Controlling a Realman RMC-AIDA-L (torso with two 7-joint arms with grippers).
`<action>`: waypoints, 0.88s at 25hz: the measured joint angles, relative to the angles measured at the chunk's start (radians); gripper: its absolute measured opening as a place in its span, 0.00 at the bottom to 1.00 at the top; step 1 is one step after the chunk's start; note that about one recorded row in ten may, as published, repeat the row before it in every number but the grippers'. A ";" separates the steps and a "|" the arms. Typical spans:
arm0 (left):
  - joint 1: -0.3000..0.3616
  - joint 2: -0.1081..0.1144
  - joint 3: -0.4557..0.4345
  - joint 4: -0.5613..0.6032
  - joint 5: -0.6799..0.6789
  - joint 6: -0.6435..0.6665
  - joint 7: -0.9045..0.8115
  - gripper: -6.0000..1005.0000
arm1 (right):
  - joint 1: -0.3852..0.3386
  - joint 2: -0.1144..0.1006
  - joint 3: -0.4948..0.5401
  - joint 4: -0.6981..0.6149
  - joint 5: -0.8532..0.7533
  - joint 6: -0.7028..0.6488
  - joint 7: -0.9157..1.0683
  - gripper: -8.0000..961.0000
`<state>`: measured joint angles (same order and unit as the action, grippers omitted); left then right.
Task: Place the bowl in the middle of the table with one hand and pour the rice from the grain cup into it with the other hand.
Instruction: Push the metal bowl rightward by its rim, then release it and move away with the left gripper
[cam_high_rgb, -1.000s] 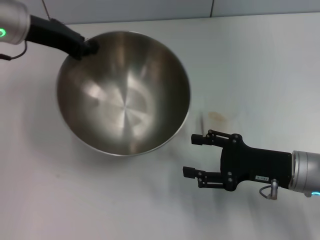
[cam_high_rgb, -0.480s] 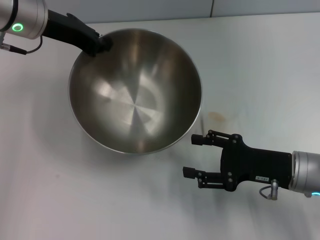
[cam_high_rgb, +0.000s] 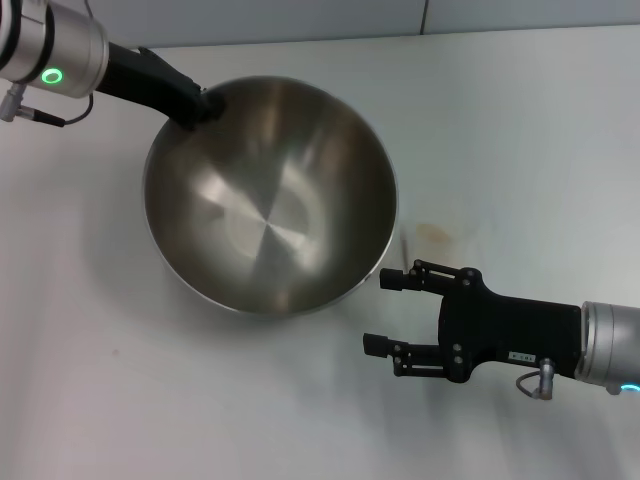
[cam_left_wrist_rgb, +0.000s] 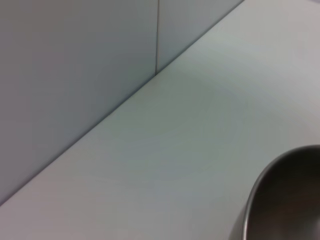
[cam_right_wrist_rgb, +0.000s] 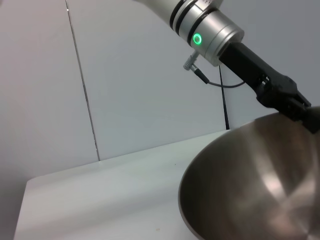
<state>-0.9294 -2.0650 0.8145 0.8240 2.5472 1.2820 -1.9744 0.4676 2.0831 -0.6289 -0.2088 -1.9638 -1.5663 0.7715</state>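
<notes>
Bowl (cam_high_rgb: 270, 195): large stainless-steel vessel, on the left-centre part of the white bench (cam_high_rgb: 520, 130) in the head view. Its opening is tilted toward the camera, so the brushed interior is fully exposed. Interior holds nothing but reflections. Whether the base rests on the bench or is lifted just clear of it cannot be told.

Left pincer (cam_high_rgb: 197, 105): clamped on the far left rim of the bowl, black fingers closed over the edge. The arm runs off to the upper left, green status light lit. The right wrist view confirms the grip, showing the left pincer (cam_right_wrist_rgb: 302, 111) at the bowl's (cam_right_wrist_rgb: 250, 185) upper rim with wall panels behind it. In the left wrist view only a dark curved section of the bowl (cam_left_wrist_rgb: 285, 200) appears, next to bare bench (cam_left_wrist_rgb: 200, 125) and the wall junction.

Right pincer (cam_high_rgb: 388, 312): near side of the bench, just beside the bowl's lower right rim but not touching it. Fingers stand apart, nothing between them, pointing left.

Faint brownish stain (cam_high_rgb: 434, 233): on the bench surface, to the right of the bowl and beyond the right pincer.
</notes>
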 joint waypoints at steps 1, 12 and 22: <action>0.000 0.000 0.000 0.000 0.000 0.000 0.000 0.04 | 0.000 0.000 0.000 0.000 0.000 0.000 0.000 0.83; -0.003 0.000 0.034 -0.029 0.000 -0.030 0.000 0.04 | -0.003 -0.002 -0.002 0.000 0.000 0.000 0.000 0.83; -0.003 -0.004 0.082 -0.031 -0.004 -0.054 -0.003 0.05 | -0.004 -0.002 -0.001 0.000 0.000 0.002 0.000 0.83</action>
<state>-0.9326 -2.0695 0.8962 0.7928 2.5437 1.2280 -1.9779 0.4632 2.0816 -0.6297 -0.2085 -1.9634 -1.5647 0.7715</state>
